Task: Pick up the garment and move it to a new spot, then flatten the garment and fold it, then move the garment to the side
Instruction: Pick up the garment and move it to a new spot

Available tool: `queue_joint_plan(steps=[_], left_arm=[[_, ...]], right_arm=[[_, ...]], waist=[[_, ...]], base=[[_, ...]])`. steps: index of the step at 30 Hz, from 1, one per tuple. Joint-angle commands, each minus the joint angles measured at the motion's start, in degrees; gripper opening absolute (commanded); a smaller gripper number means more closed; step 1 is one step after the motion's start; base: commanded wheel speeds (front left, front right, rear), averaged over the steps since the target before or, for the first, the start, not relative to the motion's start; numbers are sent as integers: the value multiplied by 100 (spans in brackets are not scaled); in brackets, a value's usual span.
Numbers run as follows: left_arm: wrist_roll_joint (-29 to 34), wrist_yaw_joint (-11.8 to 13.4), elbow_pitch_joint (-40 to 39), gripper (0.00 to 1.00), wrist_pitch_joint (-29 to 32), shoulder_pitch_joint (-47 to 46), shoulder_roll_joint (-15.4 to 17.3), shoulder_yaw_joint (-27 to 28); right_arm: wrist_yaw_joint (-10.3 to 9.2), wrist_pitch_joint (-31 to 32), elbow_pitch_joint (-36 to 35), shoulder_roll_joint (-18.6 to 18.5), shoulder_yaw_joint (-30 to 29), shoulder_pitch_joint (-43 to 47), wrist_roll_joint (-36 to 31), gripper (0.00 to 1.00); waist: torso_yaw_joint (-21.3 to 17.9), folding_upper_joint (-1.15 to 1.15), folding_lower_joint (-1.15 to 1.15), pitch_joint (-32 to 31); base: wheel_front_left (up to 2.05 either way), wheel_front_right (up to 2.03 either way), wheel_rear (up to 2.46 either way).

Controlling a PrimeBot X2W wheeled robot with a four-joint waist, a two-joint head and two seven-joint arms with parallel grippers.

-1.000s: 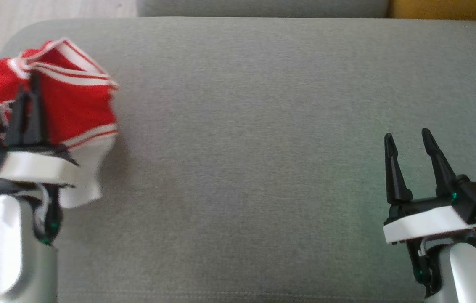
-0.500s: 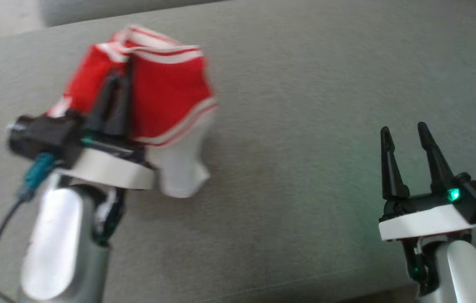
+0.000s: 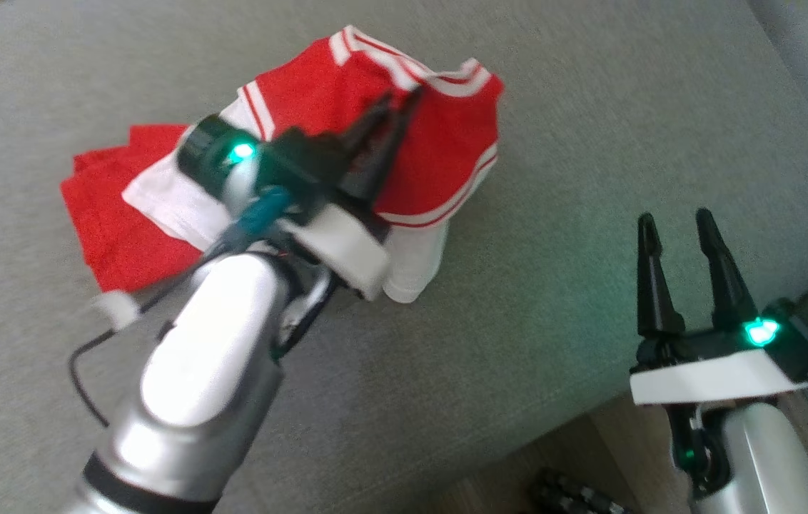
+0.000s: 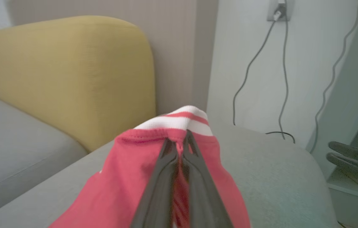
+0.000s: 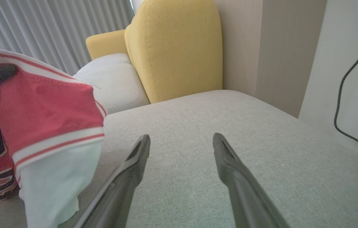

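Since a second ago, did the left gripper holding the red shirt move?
Yes. The left gripper, shut on the red shirt, has swung to the right along the grey cushion, from near its left corner toward its middle.

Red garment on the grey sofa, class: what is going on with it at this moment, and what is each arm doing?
The robot's left claw is shut on a fold of the red and white garment, holding it bunched up over the grey sofa cushion. More red cloth lies on the cushion beside that arm. The right claw is open and empty, apart from the garment. It is not yet flattened or folded.
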Motion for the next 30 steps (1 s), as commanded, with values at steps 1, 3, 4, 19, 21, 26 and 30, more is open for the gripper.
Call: queue_joint_plan(steps=[1,3,4,19,21,26,30], left_arm=[[-67,-32,-120,0,33,-278,-19,-5],[-152,-34,147,0,93,-405,-15,-266],[-187,-34,314,0,128,-455,4,-344],[-975,-36,1164,100,-85,-459,82,-992],[-1109,6,1002,100,-287,-303,125,-878],[-1296,398,475,100,-944,139,287,-389],[-1354,762,112,100,-1191,470,542,149]], right_arm=[[44,-90,-139,-27,145,-195,77,100],[44,-138,-80,-27,200,-246,157,100],[44,-157,-51,-27,237,-276,193,100],[44,-245,280,-27,291,-428,111,100],[44,-246,298,-27,253,-416,14,100],[44,-164,321,-27,120,-377,-218,100],[44,-43,265,-27,3,-354,-382,100]], waist=[[-265,0,0,315],[-306,0,0,428],[-325,0,0,479],[236,0,0,200],[391,0,0,66],[836,0,0,-249],[1185,0,0,-424]], base=[[0,0,0],[0,0,0],[0,0,0],[0,0,0],[0,0,0],[0,0,0],[0,0,0]])
